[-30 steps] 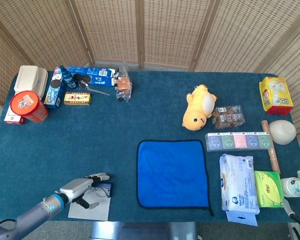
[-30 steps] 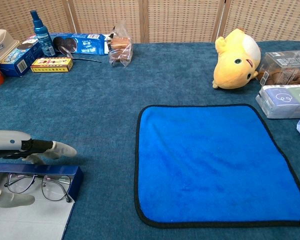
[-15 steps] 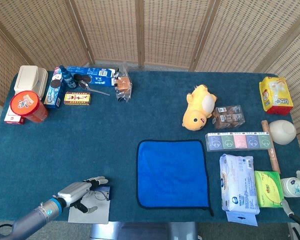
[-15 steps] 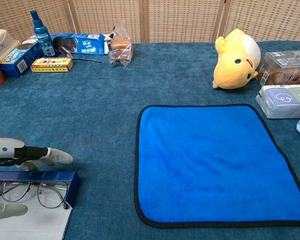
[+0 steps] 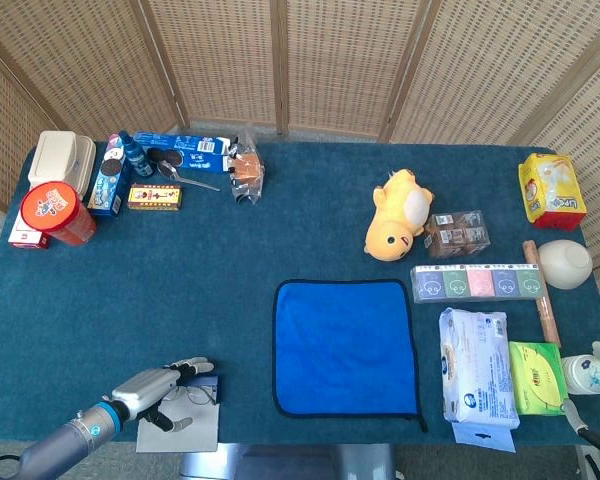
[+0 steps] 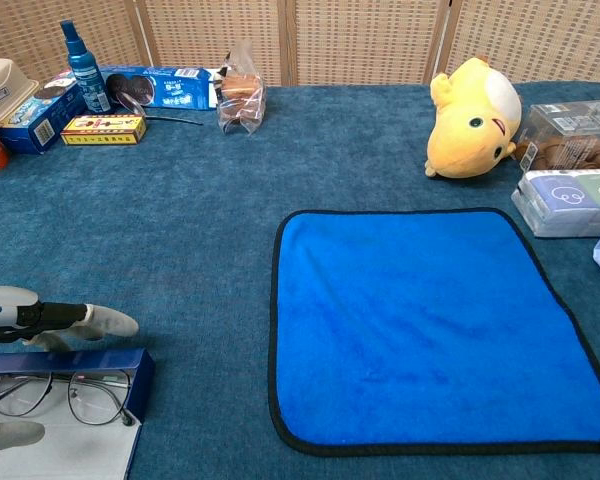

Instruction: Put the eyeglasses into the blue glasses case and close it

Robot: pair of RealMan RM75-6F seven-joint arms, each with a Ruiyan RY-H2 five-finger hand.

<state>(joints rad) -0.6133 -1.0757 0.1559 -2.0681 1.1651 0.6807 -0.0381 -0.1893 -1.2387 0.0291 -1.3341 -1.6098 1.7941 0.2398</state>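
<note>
At the counter's (image 5: 180,300) near-left corner, left of the blue cloth (image 6: 430,325): eyeglasses in the case, lid not yet down.

We see the eyeglasses (image 6: 60,393) lying in the open blue glasses case (image 6: 130,365), on its pale lining, lenses facing up. The left robot hand (image 5: 160,390) is over the case with its fingers (image 6: 105,321) extended above the far wall; it is open, the thumb spread apart from the fingers, and does not pinch the frame. The right robot hand appears only at the right edge of the head view. We judge insertion done or nearly so; folding the lid shut remains.
</note>
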